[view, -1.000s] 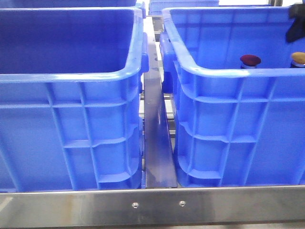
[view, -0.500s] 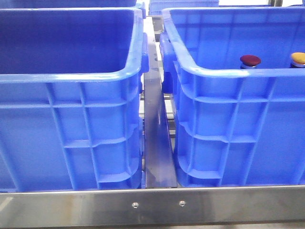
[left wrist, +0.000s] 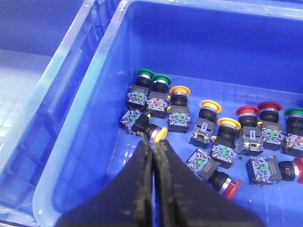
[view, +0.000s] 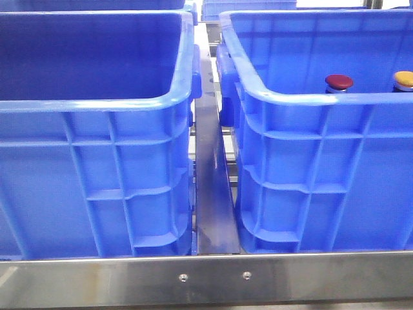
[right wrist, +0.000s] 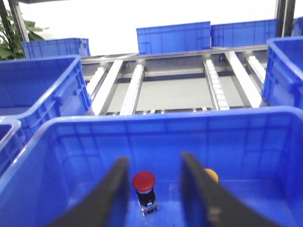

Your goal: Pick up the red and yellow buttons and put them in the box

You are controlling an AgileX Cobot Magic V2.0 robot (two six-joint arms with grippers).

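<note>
The box (view: 284, 97) on the right holds a red button (view: 339, 81) and a yellow button (view: 404, 79), both upright, caps showing over its rim. In the right wrist view my right gripper (right wrist: 154, 161) hangs open above that box (right wrist: 156, 120). The red button (right wrist: 143, 181) stands between the fingers' lines, and the yellow one (right wrist: 212, 175) is half hidden behind a finger. My left gripper (left wrist: 154, 146) is shut with nothing in it, over a crate (left wrist: 80, 156) of several red, yellow and green buttons. Its tips are just short of a tipped yellow button (left wrist: 152, 132). Neither gripper shows in the front view.
A second blue crate (view: 97, 103) stands left of the box, with a metal rail (view: 210, 194) between them. A steel bar (view: 206, 278) runs along the front. More blue crates (right wrist: 173, 33) and roller tracks (right wrist: 215, 80) lie beyond.
A dark part of the right gripper at the front view's top right corner a second ago has left that view. The two buttons in the box have not moved.
</note>
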